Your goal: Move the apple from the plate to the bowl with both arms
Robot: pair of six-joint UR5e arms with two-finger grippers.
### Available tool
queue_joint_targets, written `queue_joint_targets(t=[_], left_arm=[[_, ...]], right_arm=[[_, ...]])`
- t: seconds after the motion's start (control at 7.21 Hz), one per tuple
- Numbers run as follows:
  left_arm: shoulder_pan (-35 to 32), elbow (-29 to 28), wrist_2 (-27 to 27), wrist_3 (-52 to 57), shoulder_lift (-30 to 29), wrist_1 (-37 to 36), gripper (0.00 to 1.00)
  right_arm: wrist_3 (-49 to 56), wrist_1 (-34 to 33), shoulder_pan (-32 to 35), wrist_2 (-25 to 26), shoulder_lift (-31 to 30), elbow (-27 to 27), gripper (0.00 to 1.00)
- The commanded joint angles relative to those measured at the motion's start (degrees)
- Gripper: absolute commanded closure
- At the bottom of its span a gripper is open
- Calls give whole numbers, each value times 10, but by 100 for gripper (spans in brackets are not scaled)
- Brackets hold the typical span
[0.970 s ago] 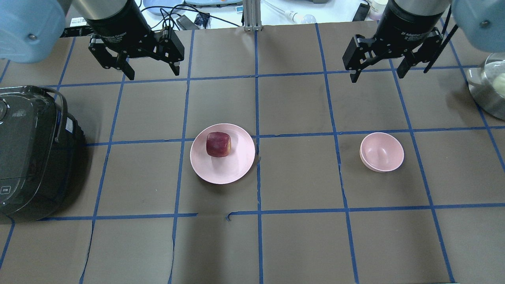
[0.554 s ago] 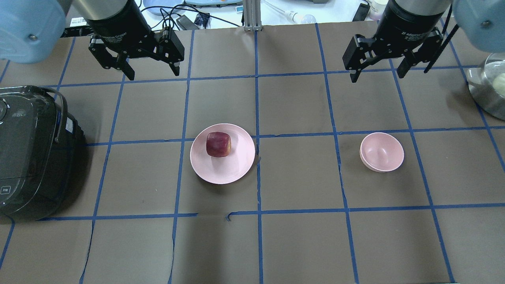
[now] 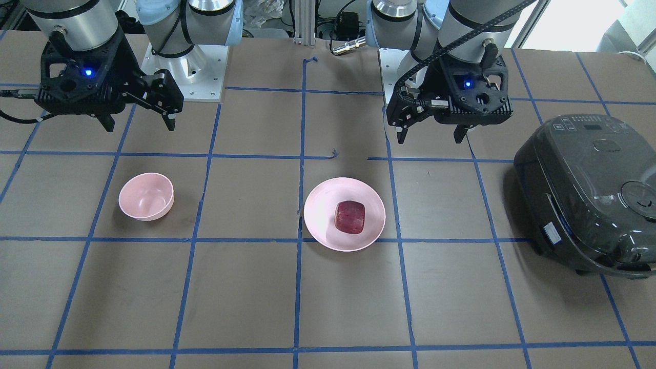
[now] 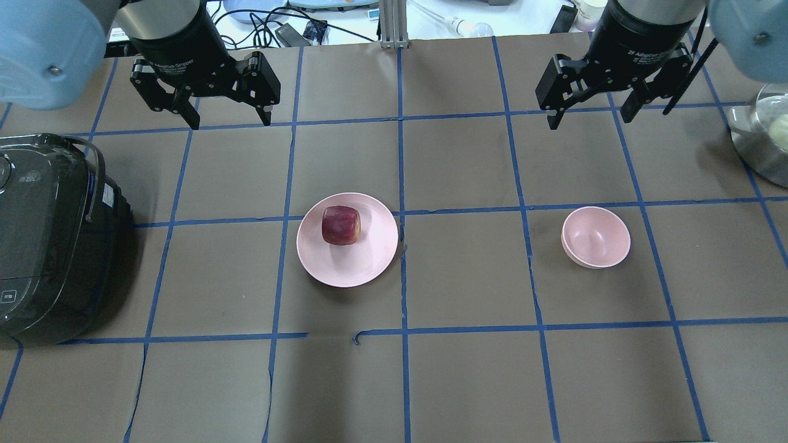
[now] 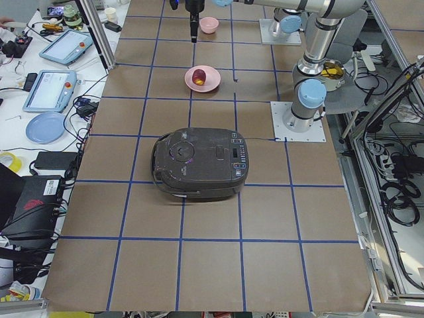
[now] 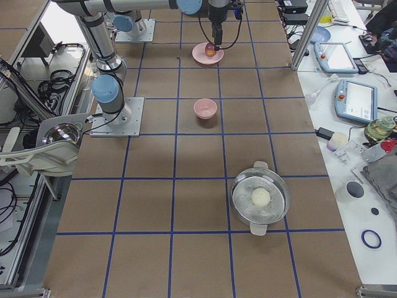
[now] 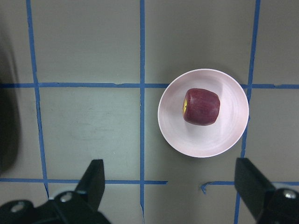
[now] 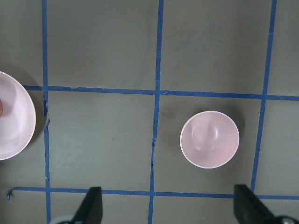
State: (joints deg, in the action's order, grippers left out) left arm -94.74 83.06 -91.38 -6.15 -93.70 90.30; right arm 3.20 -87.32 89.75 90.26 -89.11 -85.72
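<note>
The apple (image 4: 340,225) sits on the plate (image 4: 363,264), toward 11 o'clock from the plate's middle in the overhead view. The bowl (image 4: 596,237) stands well apart, at the plate's 3 o'clock. The left gripper (image 4: 231,123) hangs above the table (image 4: 468,381) between 10 and 11 o'clock of the plate, its fingers spread wide around nothing. The right gripper (image 4: 590,122) hangs at the bowl's 12 o'clock, spread just as wide.

Much is cut off. The overhead view crops both arms above the wrists, the cooker (image 4: 49,240) at its left edge and the pot (image 4: 763,144) at its right edge. Each wrist view shows only two black fingers at its bottom edge (the gripper bodies lie out of frame). Above the left wrist's fingers (image 7: 93,179) the plate and apple show whole. In the right wrist view the bowl is whole, but the left edge slices the plate and leaves a red sliver of apple. In the right side view the far left gripper stands before the plate and covers part of the apple. In the left side view both grippers sit at the top edge, too small and cropped to judge.

Only the front view shows the blue light on each gripper. The right side view shows the pot whole: steel, with a glass lid and a pale round thing inside. The left wrist view shows a yellowish patch at the apple's 9 o'clock.
</note>
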Motion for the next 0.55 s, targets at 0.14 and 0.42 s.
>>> queue_joint_targets(t=[0.14,0.42], left_arm=[[0,1,1,-1,-1,-2,0],[0,2,2,4,-3,-5,0]], right_arm=[[0,0,0,0,1,0,0],[0,0,1,0,0,-1,0]])
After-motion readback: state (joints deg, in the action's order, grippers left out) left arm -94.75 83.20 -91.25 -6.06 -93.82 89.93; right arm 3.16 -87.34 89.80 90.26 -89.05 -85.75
